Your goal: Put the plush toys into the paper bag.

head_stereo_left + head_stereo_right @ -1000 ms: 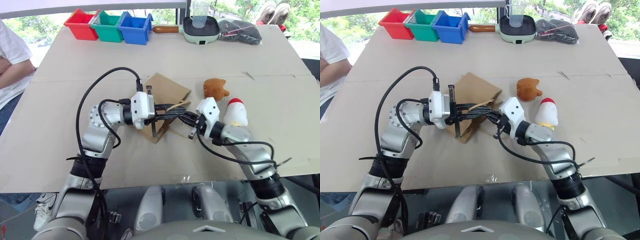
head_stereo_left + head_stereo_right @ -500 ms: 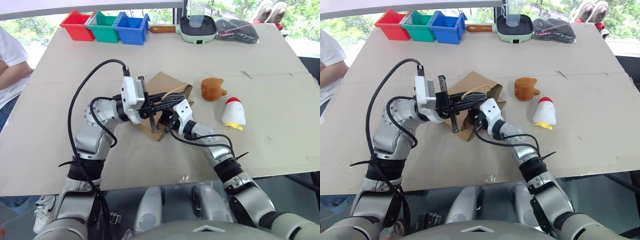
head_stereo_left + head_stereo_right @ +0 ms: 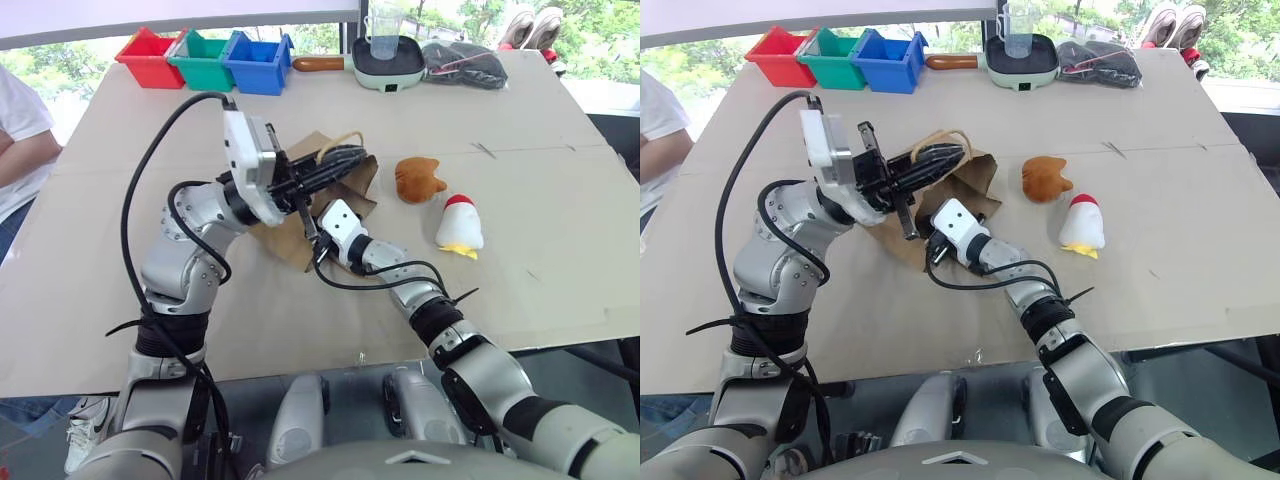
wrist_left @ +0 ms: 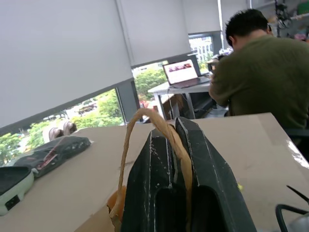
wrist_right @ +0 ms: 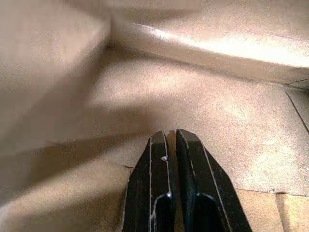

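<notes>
My left gripper (image 4: 174, 145) is raised above the cardboard-covered table (image 3: 560, 200), its black fingers pressed together on a twisted tan loop handle (image 4: 140, 140) of the plain brown kraft paper bag (image 3: 960, 185); the loop arches out past my fingertips. My left forearm angles up and toward my right, wrist bent, lifting that side of the bag's mouth so the bag tilts off the table.

My right arm stretches forward and across to my left, nearly level, and my right gripper (image 5: 170, 140) sits with its fingers closed flat against each other, holding nothing, their tips inside the bag against brown paper.

The rounded orange-brown plush toy (image 3: 418, 179) lies on the table just to the right of the bag. The white plush toy with a red top and yellow feet (image 3: 458, 224) lies near it, a little farther right of the bag and nearer to me. Neither touches the bag or my arms
</notes>
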`<state>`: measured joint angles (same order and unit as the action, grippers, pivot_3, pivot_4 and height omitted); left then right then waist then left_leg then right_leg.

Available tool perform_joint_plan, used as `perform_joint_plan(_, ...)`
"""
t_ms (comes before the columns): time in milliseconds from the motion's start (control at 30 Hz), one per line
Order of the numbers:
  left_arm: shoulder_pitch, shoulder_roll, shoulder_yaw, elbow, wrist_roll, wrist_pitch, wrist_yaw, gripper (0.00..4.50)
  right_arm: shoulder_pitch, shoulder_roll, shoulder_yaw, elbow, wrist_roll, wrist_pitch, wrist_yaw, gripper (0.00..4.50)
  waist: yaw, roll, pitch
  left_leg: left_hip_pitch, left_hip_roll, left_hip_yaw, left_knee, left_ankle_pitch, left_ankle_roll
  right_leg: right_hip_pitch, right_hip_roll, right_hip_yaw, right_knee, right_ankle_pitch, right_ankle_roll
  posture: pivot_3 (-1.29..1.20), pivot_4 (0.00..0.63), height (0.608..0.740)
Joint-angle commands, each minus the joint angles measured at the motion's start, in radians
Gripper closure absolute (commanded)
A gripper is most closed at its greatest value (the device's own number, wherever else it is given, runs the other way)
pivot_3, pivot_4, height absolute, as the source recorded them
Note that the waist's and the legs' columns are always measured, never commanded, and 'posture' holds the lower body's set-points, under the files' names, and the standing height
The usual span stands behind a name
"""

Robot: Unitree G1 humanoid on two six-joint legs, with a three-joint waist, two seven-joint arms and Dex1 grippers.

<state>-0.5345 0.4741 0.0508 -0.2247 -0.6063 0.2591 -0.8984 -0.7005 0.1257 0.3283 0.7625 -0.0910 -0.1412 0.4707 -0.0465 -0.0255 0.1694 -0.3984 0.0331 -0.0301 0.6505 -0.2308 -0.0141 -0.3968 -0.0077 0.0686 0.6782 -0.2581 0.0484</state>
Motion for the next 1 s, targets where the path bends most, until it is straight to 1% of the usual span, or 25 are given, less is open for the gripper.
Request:
perform_joint_plan(33,-0.046,0.024,0.093,0.002,-0.051,0.038,0.052,4.5,0.064,-0.027,0.04,-0.084,-0.024,0.223,0.063,4.43,0.002,0.0,0.0,0.0,0.0,0.0,0.0,0.0,0.0,0.0,0.0,0.0,0.0,0.0,0.0,0.0,0.15,0.74)
perform_joint_plan(200,-0.047,0.04,0.137,0.019,-0.079,0.084,0.064,4.5,0.117,-0.067,0.027,-0.29,0.033,0.437,0.142,4.43,0.008,0.0,0.0,-0.001,0.0,-0.001,-0.001,0.0,0.0,0.0,-0.001,-0.001,-0.001,0.0,0.0,0.0,0.15,0.74)
perform_joint_plan(367,-0.082,0.029,0.171,0.038,-0.119,0.126,0.107,4.5,0.146,-0.119,0.068,-0.349,0.01,0.532,0.179,4.43,0.007,0.0,0.0,-0.001,-0.001,-0.001,-0.001,0.0,0.0,0.0,-0.002,-0.001,-0.002,-0.001,0.0,0.0,0.15,0.74)
perform_joint_plan(500,-0.092,0.012,0.174,0.03,-0.14,0.147,0.138,4.5,0.148,-0.124,0.07,-0.365,0.01,0.551,0.166,4.43,0.007,0.0,0.0,-0.001,-0.001,-0.001,-0.001,0.0,0.0,0.001,-0.002,-0.002,-0.002,-0.001,0.0,0.0,0.15,0.74)
perform_joint_plan(567,-0.073,0.011,0.165,0.018,-0.137,0.15,0.134,4.5,0.149,-0.123,0.059,-0.378,0.014,0.548,0.153,4.43,0.006,0.0,0.0,-0.001,-0.001,-0.001,-0.001,0.0,0.0,0.001,-0.002,-0.002,-0.002,-0.001,0.0,0.0,0.15,0.74)
perform_joint_plan(633,-0.042,0.008,0.154,0.009,-0.13,0.151,0.131,4.5,0.152,-0.123,0.04,-0.399,0.026,0.527,0.138,4.43,0.006,0.0,0.0,-0.001,-0.001,-0.001,-0.001,0.0,0.0,0.001,-0.002,-0.002,-0.002,-0.001,0.0,0.0,0.15,0.74)
perform_joint_plan(733,-0.001,0.005,0.138,0.006,-0.111,0.143,0.13,4.5,0.173,-0.136,0.017,-0.464,0.052,0.449,0.147,4.43,0.008,0.0,0.0,-0.001,-0.001,-0.001,-0.002,0.0,0.0,0.001,-0.002,-0.002,-0.003,-0.001,0.0,0.0,0.15,0.74)
perform_joint_plan(767,0.009,0.01,0.127,0.003,-0.099,0.144,0.129,4.5,0.185,-0.144,0.012,-0.5,0.063,0.424,0.155,4.43,0.01,0.0,0.0,-0.001,-0.001,-0.001,-0.002,0.0,0.0,0.001,-0.002,-0.002,-0.003,-0.001,0.0,0.0,0.15,0.74)
perform_joint_plan(833,0.034,-0.01,0.114,0.002,-0.081,0.099,0.109,4.5,0.222,-0.161,-0.02,-0.631,0.093,0.4,0.149,4.43,0.013,0.0,0.001,-0.003,-0.002,-0.002,-0.001,0.0,0.0,0.0,-0.002,-0.003,-0.004,-0.001,0.0,0.0,0.15,0.74)
perform_joint_plan(933,0.057,-0.015,0.107,0.019,-0.059,0.07,0.091,4.5,0.266,-0.174,-0.089,-0.806,0.212,0.503,0.177,4.43,0.01,0.0,0.002,-0.005,-0.002,-0.002,-0.001,0.0,0.0,0.0,-0.003,-0.003,-0.006,-0.001,0.0,0.0,0.15,0.74)
perform_joint_plan(1000,0.062,-0.017,0.108,0.025,-0.061,0.074,0.091,4.5,0.305,-0.217,-0.113,-0.938,0.251,0.574,0.185,3.94,0.009,0.001,0.002,-0.005,-0.002,-0.002,-0.001,0.0,0.0,-0.001,-0.003,-0.003,-0.005,0.0,0.0,0.0,0.15,0.74)
